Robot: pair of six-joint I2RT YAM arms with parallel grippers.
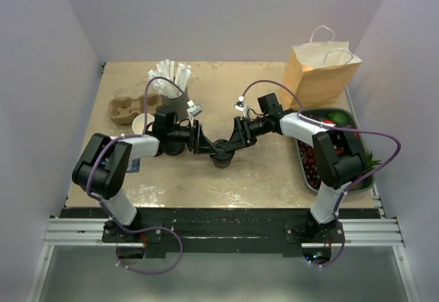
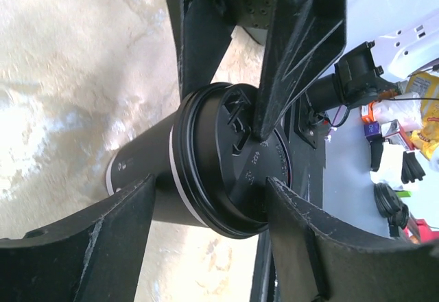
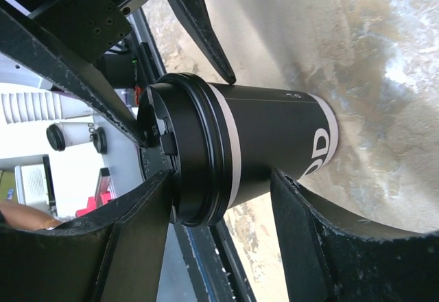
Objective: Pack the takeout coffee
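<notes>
The takeout coffee (image 1: 221, 158), a dark paper cup with a white mark and a black lid, stands upright mid-table. My left gripper (image 1: 206, 145) reaches it from the left and my right gripper (image 1: 232, 143) from the right. In the left wrist view the cup (image 2: 147, 171) lies between my left gripper's (image 2: 209, 182) spread fingers, one by the cup wall and one against the lid (image 2: 240, 171). In the right wrist view my right gripper (image 3: 219, 178) straddles the cup (image 3: 274, 134) the same way, one finger at the lid (image 3: 185, 151). Each gripper's fingertip rests on the lid top.
A brown paper bag (image 1: 321, 75) stands at the back right. A green tray (image 1: 357, 127) with fruit lies along the right edge. A cardboard cup carrier (image 1: 127, 108), a white-insided cup (image 1: 140, 123) and a holder of sachets (image 1: 171, 82) sit at the back left.
</notes>
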